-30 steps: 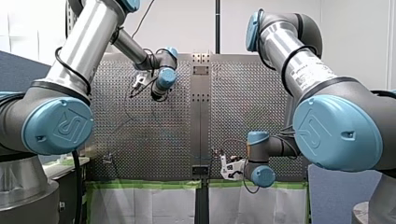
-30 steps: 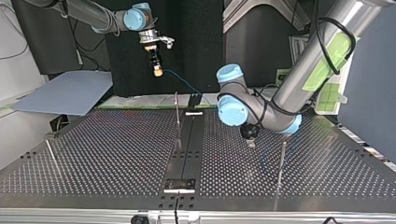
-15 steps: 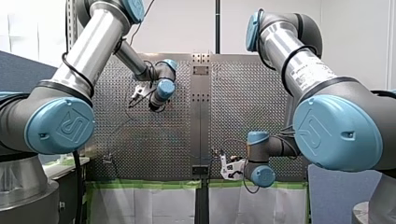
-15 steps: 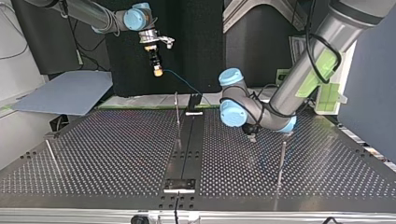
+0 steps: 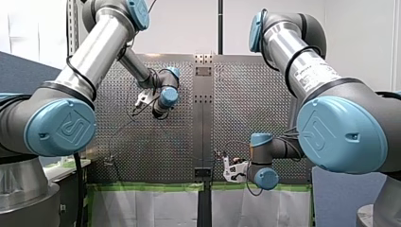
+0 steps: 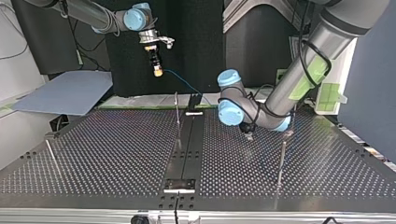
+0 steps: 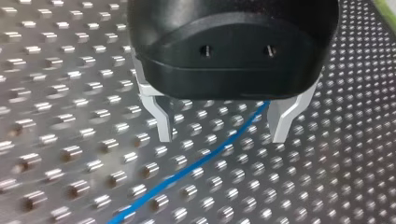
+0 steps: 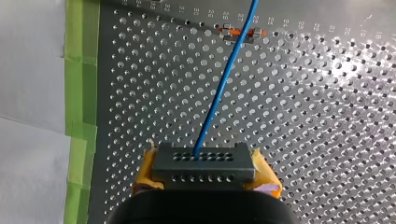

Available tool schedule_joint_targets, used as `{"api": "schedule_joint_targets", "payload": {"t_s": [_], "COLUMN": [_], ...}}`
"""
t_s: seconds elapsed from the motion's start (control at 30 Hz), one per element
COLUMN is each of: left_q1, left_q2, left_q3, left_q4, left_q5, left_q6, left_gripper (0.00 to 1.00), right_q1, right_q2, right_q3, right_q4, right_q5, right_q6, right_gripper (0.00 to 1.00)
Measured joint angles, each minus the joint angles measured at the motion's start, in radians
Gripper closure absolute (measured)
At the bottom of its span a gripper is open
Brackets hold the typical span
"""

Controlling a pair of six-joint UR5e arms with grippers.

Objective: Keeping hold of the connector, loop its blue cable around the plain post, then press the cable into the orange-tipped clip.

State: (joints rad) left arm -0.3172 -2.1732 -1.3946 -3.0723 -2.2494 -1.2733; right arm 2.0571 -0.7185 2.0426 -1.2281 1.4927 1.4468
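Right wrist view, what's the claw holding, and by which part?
My right claw grips the grey connector by its two short ends, between yellow pads; the blue cable leaves its front.

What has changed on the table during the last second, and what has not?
My left gripper, open, moved a little down in the front view, above the blue cable. Nothing was taken or released. My right gripper stayed raised, shut on the connector.

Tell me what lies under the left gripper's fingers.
The thin blue cable runs over the perforated metal table between my left gripper's open fingers; the gripper's black body hides its farther stretch.
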Motion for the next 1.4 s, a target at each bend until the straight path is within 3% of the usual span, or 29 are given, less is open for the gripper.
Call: {"api": "schedule_joint_targets", "payload": {"t_s": [0.2, 0.43, 0.7, 1.03, 1.4], "left_q1": [-0.006, -0.024, -0.038, -0.065, -0.117], "left_q2": [-0.051, -0.118, -0.201, -0.251, -0.310], "left_q3": [0.000, 0.000, 0.004, 0.005, 0.007], "left_q4": [0.012, 0.073, 0.109, 0.130, 0.094], "left_q5": [0.007, 0.058, 0.081, 0.164, 0.260], "left_q6": [-0.007, -0.020, -0.038, -0.065, -0.080], "left_gripper": [0.00, 0.00, 0.00, 0.00, 0.00], "right_q1": [0.001, 0.006, 0.011, 0.015, 0.017], "right_q2": [0.000, 0.000, 0.000, 0.000, 0.000], "right_q3": [0.000, 0.000, -0.001, -0.003, -0.003], "right_q4": [0.002, 0.003, 0.006, 0.007, 0.010], "right_q5": [-0.001, -0.003, -0.003, -0.004, -0.002], "right_q6": [0.000, 0.001, -0.003, -0.007, -0.012], "right_gripper": [1.00, 1.00, 1.00, 1.00, 1.00]}}
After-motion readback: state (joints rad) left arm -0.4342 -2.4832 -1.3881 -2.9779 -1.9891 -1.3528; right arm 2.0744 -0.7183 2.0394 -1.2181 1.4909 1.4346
